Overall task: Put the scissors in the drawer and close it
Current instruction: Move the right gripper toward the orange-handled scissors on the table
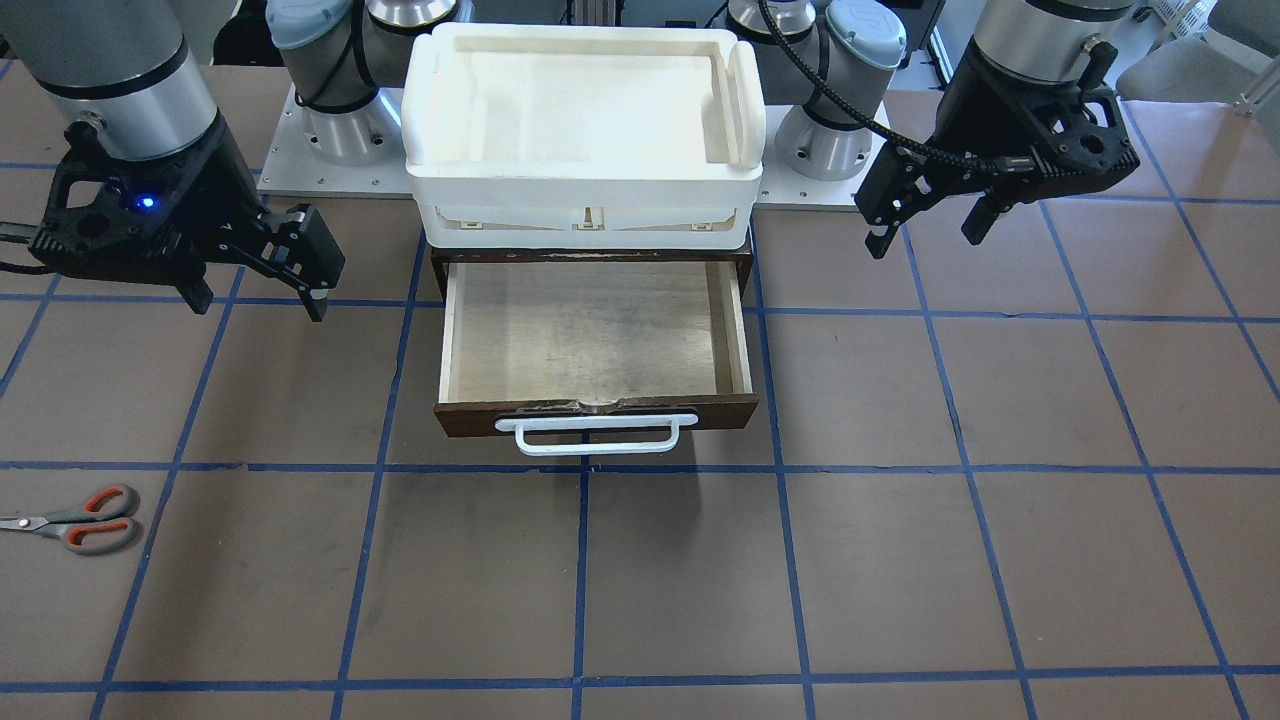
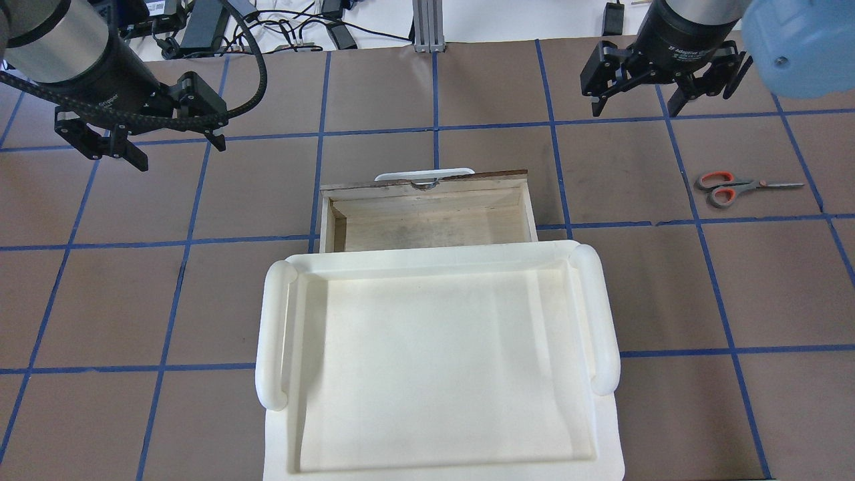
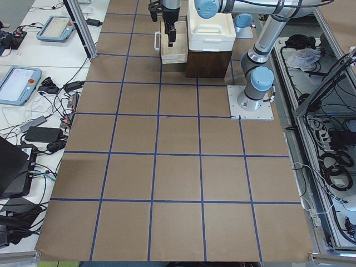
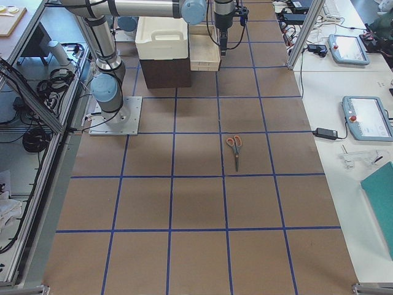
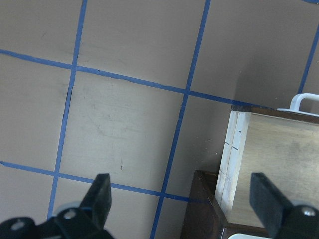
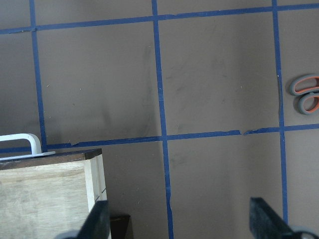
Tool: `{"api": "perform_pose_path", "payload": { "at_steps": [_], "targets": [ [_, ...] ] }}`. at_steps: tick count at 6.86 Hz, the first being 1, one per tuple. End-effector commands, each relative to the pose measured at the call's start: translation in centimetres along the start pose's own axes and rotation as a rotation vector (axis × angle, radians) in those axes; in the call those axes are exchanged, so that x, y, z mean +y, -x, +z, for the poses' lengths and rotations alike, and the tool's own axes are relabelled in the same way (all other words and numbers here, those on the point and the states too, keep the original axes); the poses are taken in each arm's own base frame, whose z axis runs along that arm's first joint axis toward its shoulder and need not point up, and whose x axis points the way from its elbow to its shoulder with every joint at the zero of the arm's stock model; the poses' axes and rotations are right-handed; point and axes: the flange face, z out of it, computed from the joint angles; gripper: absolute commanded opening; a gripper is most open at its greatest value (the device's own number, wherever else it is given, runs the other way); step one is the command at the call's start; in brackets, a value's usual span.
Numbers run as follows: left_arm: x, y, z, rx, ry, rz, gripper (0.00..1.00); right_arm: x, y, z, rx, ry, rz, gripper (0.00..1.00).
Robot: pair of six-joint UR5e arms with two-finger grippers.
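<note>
The scissors [image 1: 75, 520] lie flat on the table on my right side, far from the drawer; they also show in the overhead view [image 2: 735, 187], the exterior right view [image 4: 235, 147] and the right wrist view [image 6: 306, 94]. The drawer [image 1: 595, 335] is pulled open and empty, with its white handle [image 1: 597, 433] facing away from me. It also shows in the overhead view [image 2: 427, 220]. My right gripper [image 1: 260, 305] [image 2: 634, 107] is open and empty, hovering between the drawer and the scissors. My left gripper [image 1: 925, 243] [image 2: 179, 152] is open and empty beside the drawer's other side.
A white foam-like tray [image 1: 585, 130] sits on top of the dark cabinet that holds the drawer. The arms' bases stand behind it. The brown table is marked with a grid of blue tape. Control pendants and cables lie on side tables beyond the table's far edge.
</note>
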Motion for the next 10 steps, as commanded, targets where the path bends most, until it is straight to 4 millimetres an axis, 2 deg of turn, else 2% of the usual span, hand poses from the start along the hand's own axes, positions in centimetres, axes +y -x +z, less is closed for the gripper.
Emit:
{"api": "perform_pose_path", "payload": {
  "at_steps": [1,2,4,5,6,7,8,9,10],
  "targets": [
    [0.0,0.0,0.2,-0.003,0.003,0.000,1.00,-0.1,0.0,0.0,-0.001,-0.008,0.000,1.00],
    [0.0,0.0,0.2,-0.003,0.003,0.000,1.00,-0.3,-0.5,0.6,0.010,0.014,0.008,1.00],
    [0.0,0.0,0.2,-0.003,0.003,0.000,1.00,-1.2,-3.4,0.8,0.092,0.004,0.059,1.00],
    [0.0,0.0,0.0,-0.002,0.000,0.000,1.00,-2.0,-7.3,0.9,0.110,-0.009,0.257,1.00],
    [0.0,0.0,0.0,-0.002,0.000,0.000,1.00,-2.8,-12.3,0.8,0.106,-0.026,0.468,1.00],
    [0.0,0.1,0.0,-0.005,-0.001,0.000,1.00,-3.5,-14.7,2.1,0.111,-0.014,0.517,1.00],
    [0.0,0.1,0.1,-0.006,0.001,0.000,1.00,-5.2,-17.7,4.4,0.126,-0.031,0.598,0.93],
    [0.0,0.1,0.1,-0.004,0.001,0.000,1.00,-6.2,-20.5,7.2,0.134,-0.005,0.738,0.96],
    [0.0,0.1,0.0,-0.005,-0.001,0.000,1.00,-6.0,-24.2,8.7,0.131,0.016,0.921,0.98]
  ]
}}
